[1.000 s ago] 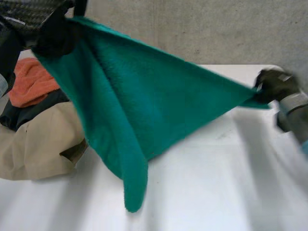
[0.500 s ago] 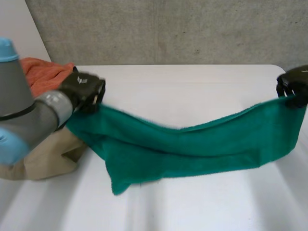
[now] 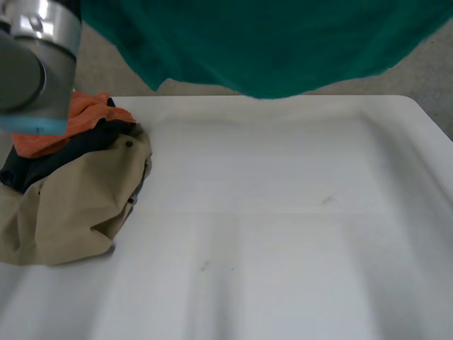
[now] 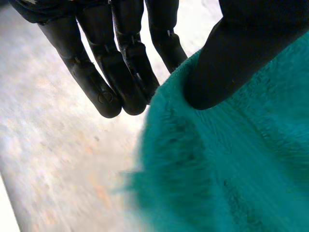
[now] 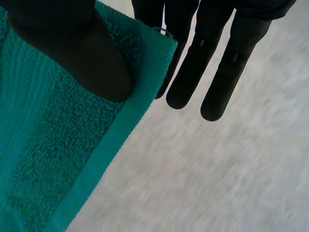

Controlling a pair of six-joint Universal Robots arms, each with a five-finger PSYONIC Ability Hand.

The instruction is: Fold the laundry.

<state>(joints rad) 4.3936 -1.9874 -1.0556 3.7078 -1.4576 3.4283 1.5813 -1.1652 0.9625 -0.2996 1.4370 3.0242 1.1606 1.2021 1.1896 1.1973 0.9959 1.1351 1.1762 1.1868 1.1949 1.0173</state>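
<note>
The near half of the white table (image 3: 283,269) lies bare, likely kept free as folding ground. At 9 o'clock sits the waiting pile: a tan garment (image 3: 71,205) over a black one (image 3: 35,166), with an orange cloth (image 3: 92,113) behind; whatever lies beneath is hidden. Beyond, at 12 o'clock, the green towel (image 3: 269,42) hangs in the air above the table's far edge, seemingly spread for laying flat. The left hand (image 4: 227,58) pinches its terry edge under the thumb against straight fingers (image 4: 120,72); the right hand (image 5: 72,43) nips the hemmed edge likewise. The towel's top and ends are cut off in the head view, the grey wall (image 3: 432,71) behind
</note>
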